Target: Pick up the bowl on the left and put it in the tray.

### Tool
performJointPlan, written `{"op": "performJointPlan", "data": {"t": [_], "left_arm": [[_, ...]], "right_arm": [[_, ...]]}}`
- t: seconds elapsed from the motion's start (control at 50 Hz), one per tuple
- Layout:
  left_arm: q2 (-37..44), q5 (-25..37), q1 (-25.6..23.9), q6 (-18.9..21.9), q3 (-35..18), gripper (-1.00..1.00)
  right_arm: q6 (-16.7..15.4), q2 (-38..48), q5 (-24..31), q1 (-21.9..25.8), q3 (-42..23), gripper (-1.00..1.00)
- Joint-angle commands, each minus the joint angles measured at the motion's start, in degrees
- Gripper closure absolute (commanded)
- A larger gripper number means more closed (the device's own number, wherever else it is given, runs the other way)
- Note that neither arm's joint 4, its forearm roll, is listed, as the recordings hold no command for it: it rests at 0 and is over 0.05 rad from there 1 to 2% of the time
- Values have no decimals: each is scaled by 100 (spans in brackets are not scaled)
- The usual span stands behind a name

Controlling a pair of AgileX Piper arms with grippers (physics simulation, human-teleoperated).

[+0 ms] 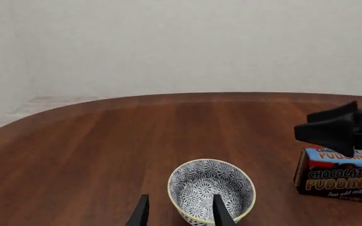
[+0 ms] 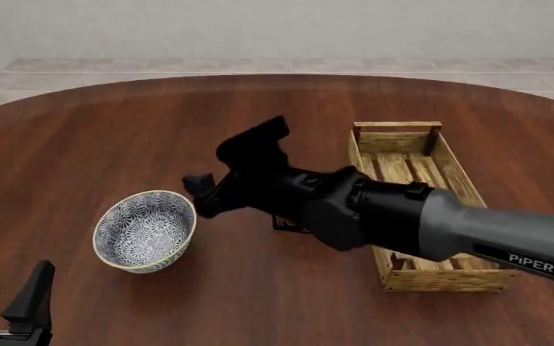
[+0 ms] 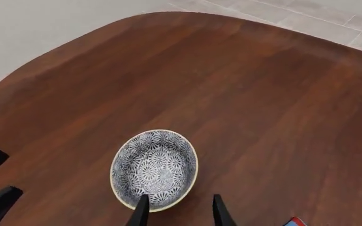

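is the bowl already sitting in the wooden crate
No, the bowl sits on the bare table well left of the wooden crate, which holds nothing that shows.

My right arm (image 2: pixel 469 227) is a chunky grey tube with "PiPER" printed in white near the edge, then it goes matte black at the wrist housing. My grippers are all black too: the left gripper (image 2: pixel 6 287) has thin, tapered, wedge-shaped fingers (image 1: pixel 220 211), nothing fancy.

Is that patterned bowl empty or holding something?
Empty: the bowl sits upright and its patterned inside shows bare in every view.
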Motion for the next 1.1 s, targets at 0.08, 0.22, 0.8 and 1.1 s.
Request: {"op": "performJointPlan", "data": {"t": [0.08,0.22,0.8,1.1], "left_arm": [[0,0,0,0,0,-100],[0,0,0,0,0,-100],[0,0,0,0,0,-100],[0,0,0,0,0,-100]], "right_arm": [[-123,1154,468,-569,-819,-100],[-39,1228,405,-321,-855,-100],[581,1872,339,156,-1223,-100],[1321,2228,421,341,-1488,-100]]}}
